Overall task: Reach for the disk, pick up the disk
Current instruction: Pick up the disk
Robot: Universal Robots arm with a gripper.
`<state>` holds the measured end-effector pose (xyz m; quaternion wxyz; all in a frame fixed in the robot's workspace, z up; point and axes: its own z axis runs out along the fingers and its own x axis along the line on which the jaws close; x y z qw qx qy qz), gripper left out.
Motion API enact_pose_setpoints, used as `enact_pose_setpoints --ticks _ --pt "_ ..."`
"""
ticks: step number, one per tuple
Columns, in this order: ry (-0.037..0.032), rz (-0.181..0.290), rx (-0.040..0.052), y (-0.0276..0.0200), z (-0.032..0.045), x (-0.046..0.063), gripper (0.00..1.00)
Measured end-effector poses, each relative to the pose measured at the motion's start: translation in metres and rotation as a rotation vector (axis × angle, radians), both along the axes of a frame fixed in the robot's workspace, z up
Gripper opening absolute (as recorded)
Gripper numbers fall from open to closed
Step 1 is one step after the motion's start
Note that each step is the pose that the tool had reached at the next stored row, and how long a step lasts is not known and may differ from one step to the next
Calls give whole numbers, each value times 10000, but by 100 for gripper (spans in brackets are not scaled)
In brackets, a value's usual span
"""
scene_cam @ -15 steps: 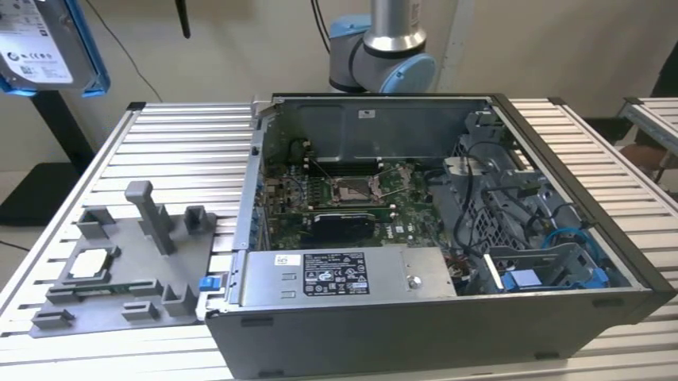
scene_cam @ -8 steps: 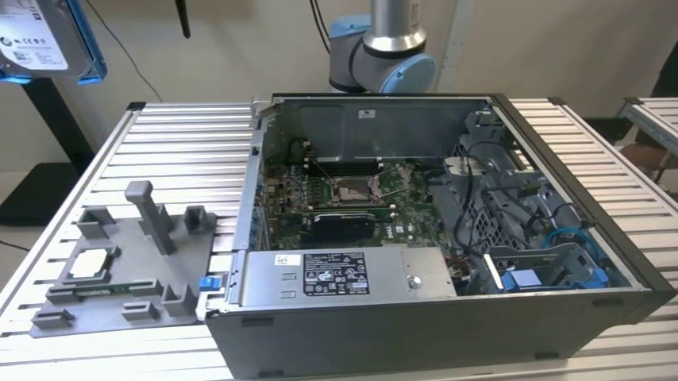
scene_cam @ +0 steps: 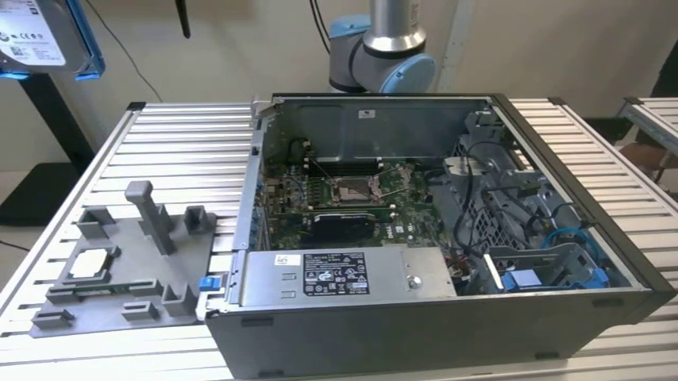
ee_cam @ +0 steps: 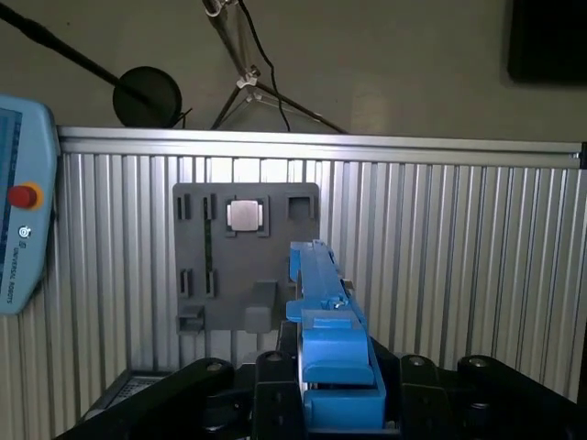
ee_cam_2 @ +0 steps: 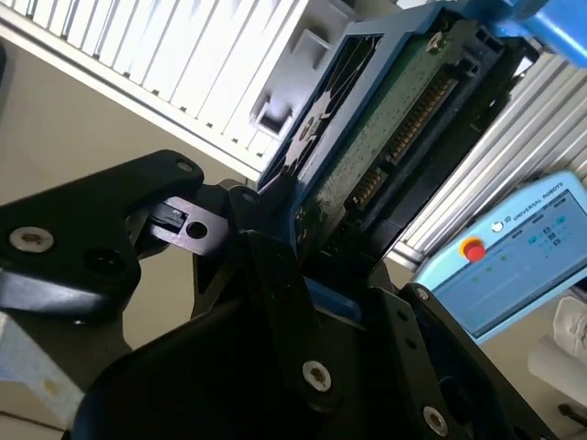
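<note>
Ribbed aluminium slats of the table point(ee_cam: 440, 238) lay well below your gripper point(ee_cam_2: 312, 275), whose black metal jaws were clamped on one end of the disk point(ee_cam_2: 385, 128), so it stood edge-on and clear of every surface; I judge the pick done. You held the flat slab by its blue plastic bracket, with the green circuit board and its row of gold contacts bare on one face. Farther below the gripper sat the matte grey fixture plate point(ee_cam: 246, 261) carrying a small square silver chip point(ee_cam: 245, 214), and well apart from the gripper stood the open steel computer case point(scene_cam: 445, 238).
</note>
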<state>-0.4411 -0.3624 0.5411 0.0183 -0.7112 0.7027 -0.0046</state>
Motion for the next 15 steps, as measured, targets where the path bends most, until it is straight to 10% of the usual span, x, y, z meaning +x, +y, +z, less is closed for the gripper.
enact_pose_setpoints --ticks 15 --pt "2 0 1 0 -1 17 0"
